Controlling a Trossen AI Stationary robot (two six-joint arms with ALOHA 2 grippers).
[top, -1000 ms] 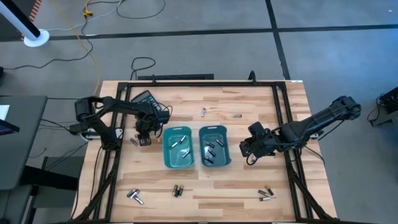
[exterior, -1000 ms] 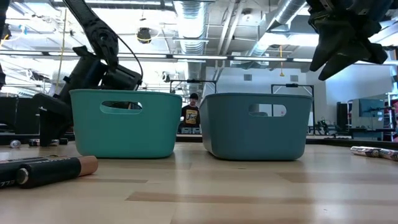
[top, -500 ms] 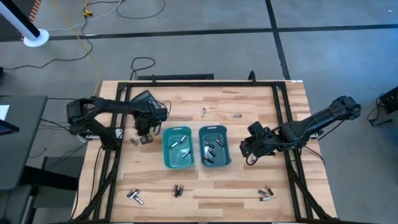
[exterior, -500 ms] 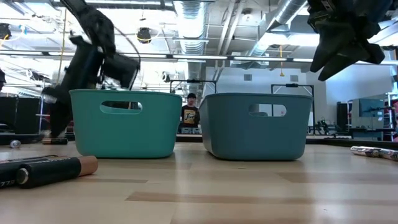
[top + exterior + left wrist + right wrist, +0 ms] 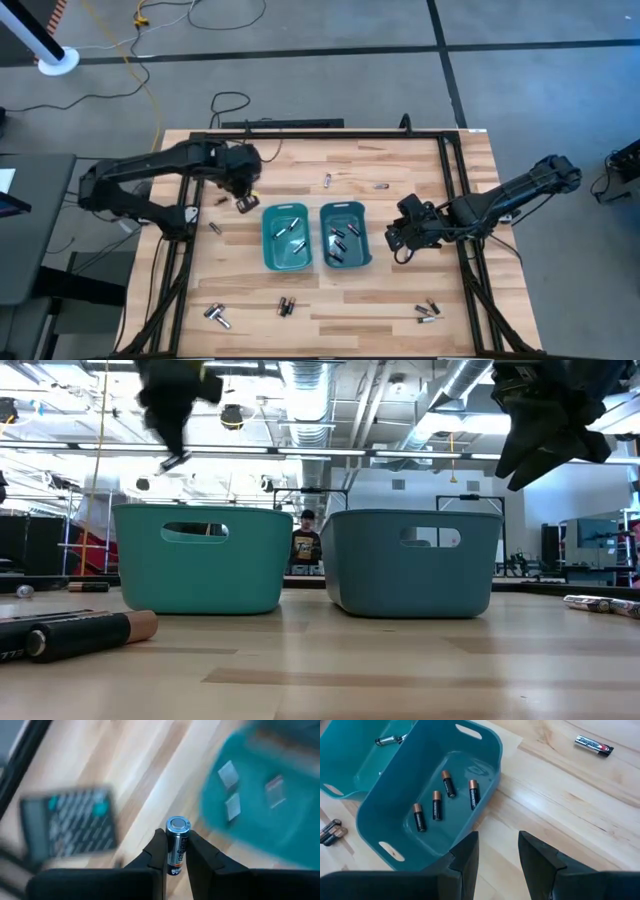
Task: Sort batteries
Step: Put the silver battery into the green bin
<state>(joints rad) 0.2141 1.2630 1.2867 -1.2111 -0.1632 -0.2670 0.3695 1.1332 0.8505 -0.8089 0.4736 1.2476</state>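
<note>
My left gripper (image 5: 243, 200) hangs high above the table, just far-left of the left teal bin (image 5: 287, 237), shut on a silvery battery (image 5: 177, 845). The low view shows that battery (image 5: 175, 460) under the gripper (image 5: 170, 420), above the bin's rim. The left bin holds silvery batteries. The right teal bin (image 5: 345, 235) holds dark, copper-ended batteries (image 5: 442, 795). My right gripper (image 5: 398, 240) waits open to the right of the right bin, with nothing between its fingers (image 5: 470, 855). My left gripper pinches the battery's sides (image 5: 176, 857) between its two fingers. The fingers slant down from above and lie along the battery, whose flat silvery end (image 5: 177, 824) sticks out past the fingertips. The battery is lifted clear of the table and tilted.
Loose batteries lie at the far middle (image 5: 327, 180) (image 5: 380, 185), left of the left bin (image 5: 215, 228), and along the near edge (image 5: 217, 316) (image 5: 286, 306) (image 5: 427, 312). A black calculator (image 5: 70, 822) lies at the far left. A black frame (image 5: 455, 180) borders the table.
My left gripper has risen steeply from the table left of the left bin to well above the bin's rim, drifting a little toward the far edge and tipping. The silvery battery has gone up with it, lifted clear of the table.
</note>
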